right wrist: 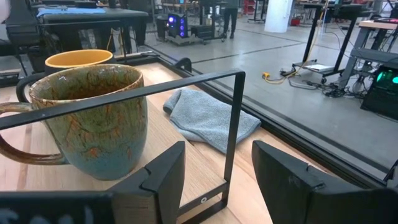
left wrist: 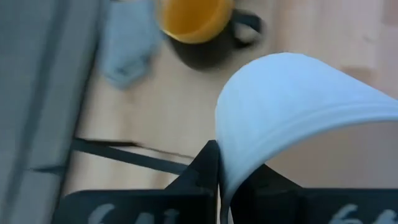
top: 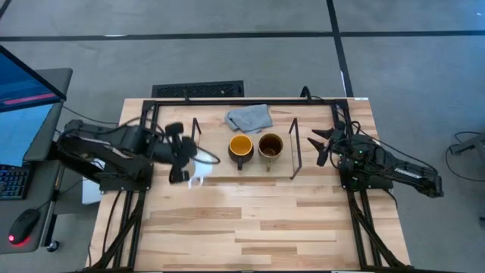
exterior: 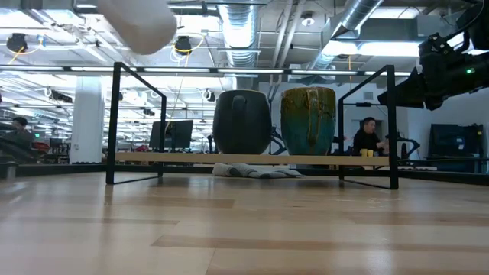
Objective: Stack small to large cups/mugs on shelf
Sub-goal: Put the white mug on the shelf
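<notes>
Left gripper (top: 184,162) fingers clamp the small white mug (top: 197,173) aloft beside the black-wire, wooden-based shelf (top: 282,171) — its vacant end awaits it — while the right gripper (top: 324,145) fingers wait wide.

White mug (exterior: 137,21) cut off by the low view's top edge; its handle hidden

Two mugs stand side by side on the low black wire shelf (exterior: 252,159): a dark mug (exterior: 241,122) and a green-brown speckled mug (exterior: 309,121) (a grey cloth (exterior: 252,170) lies behind it).
</notes>
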